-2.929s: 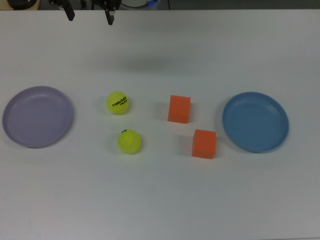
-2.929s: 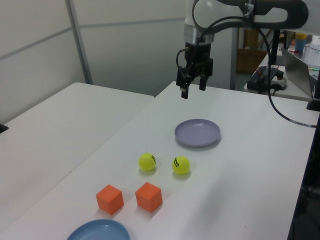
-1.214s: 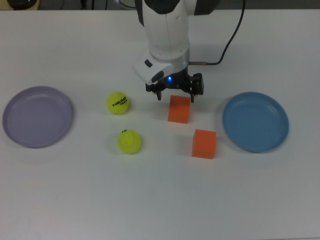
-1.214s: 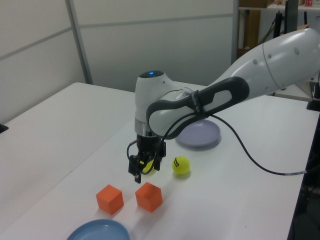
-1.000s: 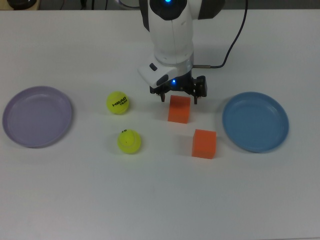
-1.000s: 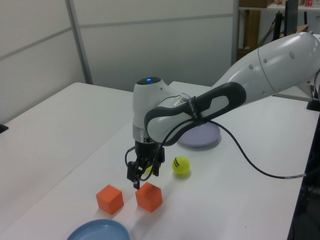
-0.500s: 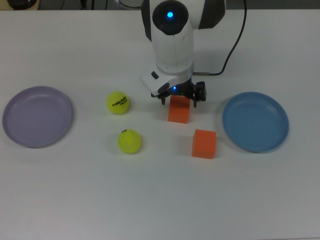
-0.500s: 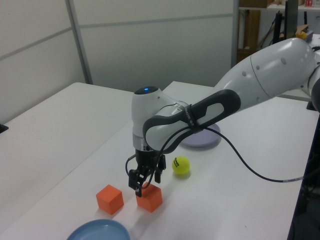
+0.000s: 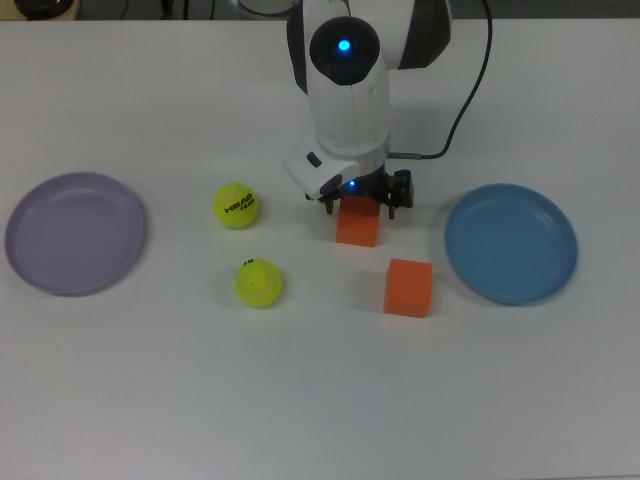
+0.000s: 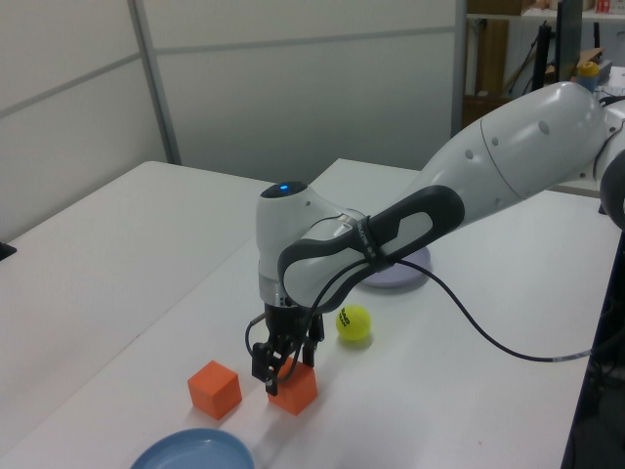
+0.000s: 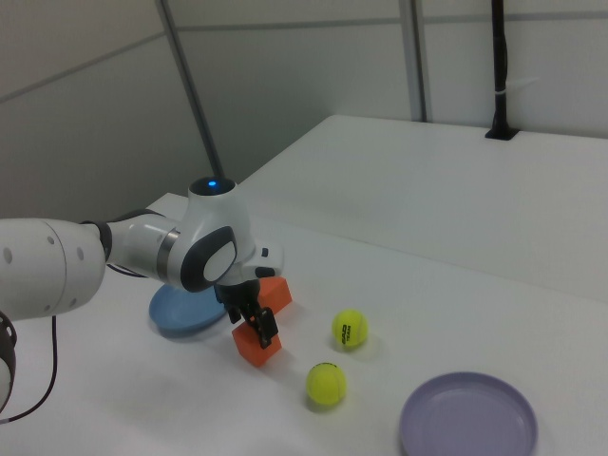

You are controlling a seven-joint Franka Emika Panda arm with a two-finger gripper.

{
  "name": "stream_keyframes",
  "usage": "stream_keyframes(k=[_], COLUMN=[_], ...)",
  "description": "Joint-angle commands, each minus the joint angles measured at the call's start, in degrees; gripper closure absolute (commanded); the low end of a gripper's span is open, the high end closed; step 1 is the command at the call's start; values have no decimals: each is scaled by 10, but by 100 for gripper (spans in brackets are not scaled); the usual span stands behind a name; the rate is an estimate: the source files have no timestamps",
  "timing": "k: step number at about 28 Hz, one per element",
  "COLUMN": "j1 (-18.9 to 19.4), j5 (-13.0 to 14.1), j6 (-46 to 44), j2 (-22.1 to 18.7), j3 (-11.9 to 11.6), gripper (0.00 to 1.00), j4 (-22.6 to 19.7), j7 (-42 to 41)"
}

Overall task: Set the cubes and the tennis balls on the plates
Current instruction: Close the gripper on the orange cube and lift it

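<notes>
The fingers (image 9: 359,209) are spread, one on each side of the upper orange cube (image 9: 357,225), and lowered around its top; the dark fingertips (image 10: 260,376) straddle the same cube (image 10: 294,388) in the left view. Whether the pads touch the cube faces cannot be determined. The cube rests on the white worktop (image 9: 320,400). In the right view the fingers (image 11: 260,324) stand low around the nearer cube.

The white arm (image 9: 346,80) rises from the fingers toward the top edge of the top view. A blue indicator light (image 9: 343,46) is lit on its housing. A black cable (image 9: 470,85) runs from the wrist toward the top view's upper right.

The second orange cube (image 9: 408,287) sits on the worktop, near the first and toward the top view's lower right, apart from it.

The blue plate (image 9: 511,243) lies at the top view's right, just beside the second cube and not touching it. It holds nothing.

The tennis ball with black "HEAD" lettering (image 9: 235,205) sits on the worktop at the top view's left of the arm. The second tennis ball (image 9: 259,282), bearing a small black mark, sits near it, lower in the top view.

The lavender plate (image 9: 75,233) lies at the top view's far left, well apart from the cubes. It holds nothing.
</notes>
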Motion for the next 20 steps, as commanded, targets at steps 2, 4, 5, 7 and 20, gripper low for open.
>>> stream_keyframes(k=[2,4,5,7,20], j1=[11,11,12,15,13], j5=[-4,-5,-5,-5,-6], j6=[27,31,35,39,30], j2=[3,5,5,5,-34], j3=[-1,-1,0,-1,-3], gripper=[0,0,0,0,100], j4=[-16,-16,-17,-17,-12], j7=[10,10,10,10,5])
